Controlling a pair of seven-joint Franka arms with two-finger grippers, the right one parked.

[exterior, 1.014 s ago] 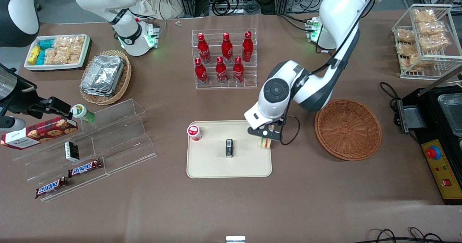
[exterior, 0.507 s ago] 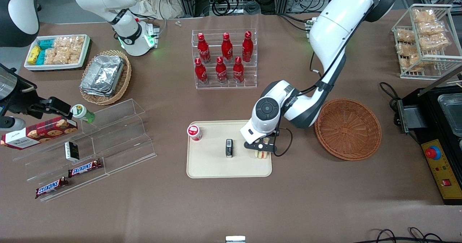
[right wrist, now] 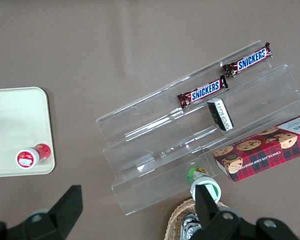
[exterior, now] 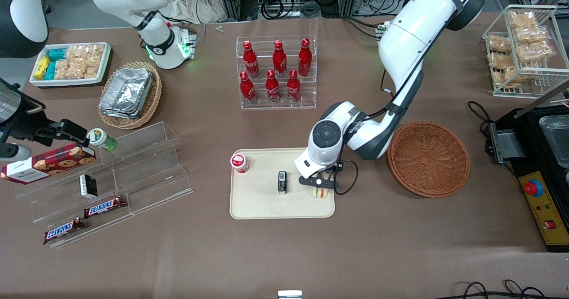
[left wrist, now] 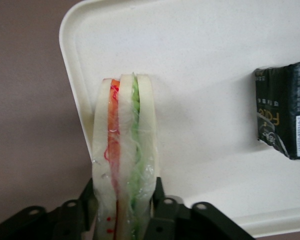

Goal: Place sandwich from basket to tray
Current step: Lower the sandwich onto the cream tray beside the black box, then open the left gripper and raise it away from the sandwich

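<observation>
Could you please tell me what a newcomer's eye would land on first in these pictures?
Probably the pincer shut on the sandwich, low over the cream tray near the edge closest to the wicker basket. Next, the red cola bottles in their clear rack, farther from the front camera than the tray.

We see even, fairly bright overhead light across the brown surface (exterior: 284, 254), with only soft, short shadows under the arm and the basket (exterior: 428, 158). Mild glare sits on the clear acrylic steps (exterior: 133, 165). The front view is sharp throughout. At the wrist, the sandwich (left wrist: 124, 150) is slightly soft, and the tray (left wrist: 200, 75) looks pale, nearly washed out.
</observation>
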